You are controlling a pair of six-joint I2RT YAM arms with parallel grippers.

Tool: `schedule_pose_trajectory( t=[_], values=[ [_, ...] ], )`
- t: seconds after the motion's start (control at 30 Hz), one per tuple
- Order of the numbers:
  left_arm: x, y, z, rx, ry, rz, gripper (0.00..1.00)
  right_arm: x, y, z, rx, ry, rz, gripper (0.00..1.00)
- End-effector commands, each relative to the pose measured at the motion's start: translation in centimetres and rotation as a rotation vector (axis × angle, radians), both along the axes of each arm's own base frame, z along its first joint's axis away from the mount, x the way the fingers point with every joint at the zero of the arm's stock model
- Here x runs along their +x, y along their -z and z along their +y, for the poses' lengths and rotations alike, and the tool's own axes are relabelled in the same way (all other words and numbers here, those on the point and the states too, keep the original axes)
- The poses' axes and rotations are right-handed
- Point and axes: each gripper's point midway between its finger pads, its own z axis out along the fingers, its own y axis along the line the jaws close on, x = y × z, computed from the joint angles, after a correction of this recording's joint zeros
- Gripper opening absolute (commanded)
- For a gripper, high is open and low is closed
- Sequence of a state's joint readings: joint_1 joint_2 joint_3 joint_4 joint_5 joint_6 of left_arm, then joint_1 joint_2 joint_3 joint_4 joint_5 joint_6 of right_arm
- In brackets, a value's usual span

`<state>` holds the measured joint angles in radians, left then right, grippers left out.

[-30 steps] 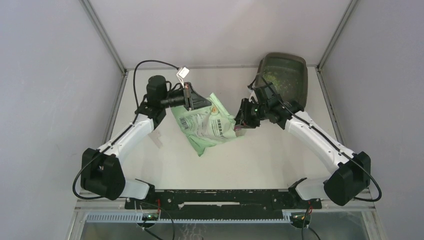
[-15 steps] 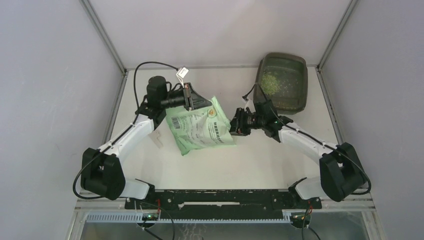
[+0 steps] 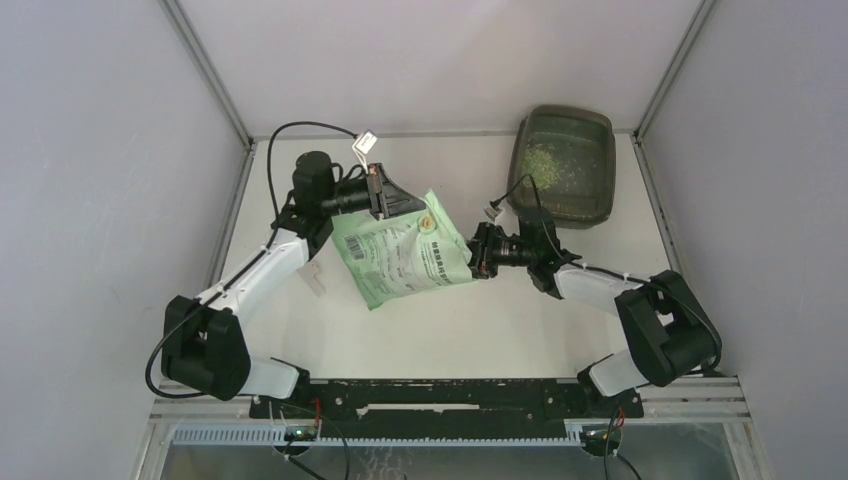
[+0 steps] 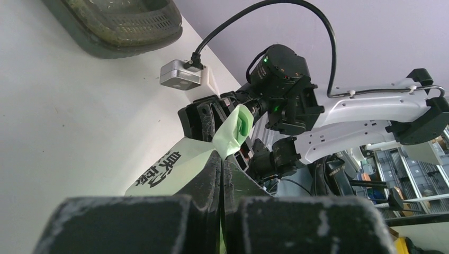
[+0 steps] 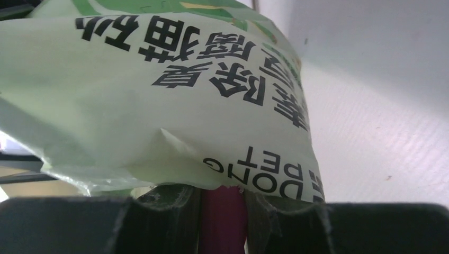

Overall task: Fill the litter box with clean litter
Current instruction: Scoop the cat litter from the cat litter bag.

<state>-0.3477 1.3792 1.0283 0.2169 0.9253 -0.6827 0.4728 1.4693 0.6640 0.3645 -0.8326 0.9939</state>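
The dark litter box (image 3: 601,170) sits at the back right with a patch of clean litter (image 3: 543,160) inside it. A light-green printed bag (image 3: 400,255) is held up at mid-table. My left gripper (image 3: 379,201) is shut on the bag's upper right corner; in the left wrist view its jaws (image 4: 221,156) pinch the green edge (image 4: 233,132). My right gripper (image 3: 478,254) is at the bag's right edge, shut on a magenta scoop handle (image 5: 222,217). The handle runs in under the bag (image 5: 159,106), and the scoop's bowl is hidden.
A small white camera block (image 4: 180,75) on a cable hangs near the right gripper. Metal frame posts (image 3: 205,70) and grey walls close in both sides of the table. The litter box (image 4: 122,21) also shows at the top of the left wrist view.
My right gripper has come down and leftward a little, still at the bag's right edge. The litter box still lies flat. The bag has shifted slightly.
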Motion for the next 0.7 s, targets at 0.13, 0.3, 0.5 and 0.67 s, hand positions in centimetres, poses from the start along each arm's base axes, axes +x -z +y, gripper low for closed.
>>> schedule_pose_trajectory(
  t=[0.13,0.3,0.5,0.67],
  values=[
    [-1.5,-5.2,0.0,-0.086,0.055,-0.165,0.01,0.0,-6.4,-2.4,0.210,-0.013,-0.080,0.00],
    [-0.6,-6.7,0.3,-0.098,0.044,-0.184,0.01,0.0,-7.6,-5.5,0.182,0.047,-0.093,0.00],
    [0.8,-7.6,0.3,-0.103,0.030,-0.196,0.01,-0.4,-6.8,-9.1,0.137,0.093,-0.030,0.00],
    [1.6,-8.8,0.8,-0.112,0.014,-0.212,0.01,-1.3,-7.0,-11.4,0.140,0.134,-0.041,0.00]
  ],
)
